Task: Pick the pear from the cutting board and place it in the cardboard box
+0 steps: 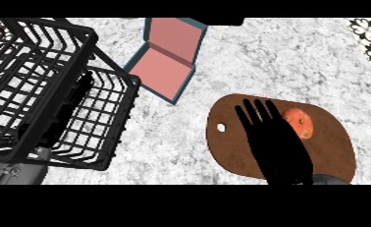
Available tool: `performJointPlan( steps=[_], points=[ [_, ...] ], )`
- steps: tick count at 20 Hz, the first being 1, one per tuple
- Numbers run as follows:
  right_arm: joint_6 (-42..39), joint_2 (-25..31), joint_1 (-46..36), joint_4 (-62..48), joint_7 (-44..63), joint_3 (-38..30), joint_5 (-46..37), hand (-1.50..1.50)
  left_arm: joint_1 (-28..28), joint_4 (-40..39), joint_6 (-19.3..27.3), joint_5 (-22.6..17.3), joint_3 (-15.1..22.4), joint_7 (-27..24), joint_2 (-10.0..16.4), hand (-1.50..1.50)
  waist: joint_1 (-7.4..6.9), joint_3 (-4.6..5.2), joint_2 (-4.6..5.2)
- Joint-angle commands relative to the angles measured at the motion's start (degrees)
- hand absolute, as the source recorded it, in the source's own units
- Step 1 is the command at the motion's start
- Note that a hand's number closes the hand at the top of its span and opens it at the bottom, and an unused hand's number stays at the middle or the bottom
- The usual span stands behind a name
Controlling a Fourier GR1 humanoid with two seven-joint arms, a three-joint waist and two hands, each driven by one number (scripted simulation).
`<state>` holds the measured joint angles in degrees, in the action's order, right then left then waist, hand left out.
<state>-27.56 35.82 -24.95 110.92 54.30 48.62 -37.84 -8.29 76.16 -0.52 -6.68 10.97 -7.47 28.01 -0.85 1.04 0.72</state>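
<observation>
Reddish pear with a yellow-green patch (299, 123) lay on the brown oval wooden cutting board (235, 159), toward its right side. Right hand (279, 147) hovered over the board, fingers straight and slightly apart, holding nothing. Pear sat just right of the fingertips, long axis roughly parallel to them. This hand was judged the nearer. A dark shape behind the black wire basket (109, 123), probably the left hand (69, 105); state could not be told. Open pink-lined cardboard box (170, 56) lay up-left on the speckled counter (290, 59). No writing legible.

Reddish pear (299, 123) on brown cutting board (230, 153)
</observation>
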Motion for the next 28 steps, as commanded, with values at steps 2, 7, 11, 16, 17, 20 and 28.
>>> performJointPlan(
  steps=[2,7,11,16,17,20,28],
  points=[
    [-1.30,-2.80,0.22,-3.72,3.89,1.81,-3.47,-1.50,-7.03,5.24,1.27,1.45,1.80,-0.98,-2.96,0.00,1.30,-1.02,-0.84],
    [-0.34,-3.01,0.75,-7.56,1.47,0.56,-5.20,-1.50,-5.78,6.03,0.56,0.15,2.29,-1.44,-0.34,0.00,0.96,-1.06,-0.89],
    [0.43,-3.00,1.42,-8.36,-2.23,-0.68,-4.73,-1.50,-5.38,6.68,0.23,-1.61,2.84,-0.92,0.18,0.00,0.86,-1.08,-0.91],
    [0.88,-5.03,0.62,-12.75,-3.68,-1.54,-5.67,-1.50,-6.04,6.58,1.70,-1.31,3.94,-1.10,0.68,0.00,0.58,-1.08,-0.83],
    [1.67,-7.16,2.08,-13.53,-1.97,1.22,-7.70,-1.50,-6.56,4.66,3.50,-0.34,5.03,-2.02,-1.55,0.00,1.08,-1.04,-0.73],
    [1.59,-5.32,1.12,-14.35,-2.92,-0.82,-8.69,-1.50,-6.29,4.37,2.08,-1.64,4.12,-3.07,1.04,0.00,1.01,-1.03,-0.80],
    [4.51,-5.46,3.34,-17.91,-6.85,-2.08,-8.86,-1.50,-6.99,4.81,2.91,-3.67,4.40,-2.49,2.01,0.00,1.06,-1.09,-0.78]
  ],
)
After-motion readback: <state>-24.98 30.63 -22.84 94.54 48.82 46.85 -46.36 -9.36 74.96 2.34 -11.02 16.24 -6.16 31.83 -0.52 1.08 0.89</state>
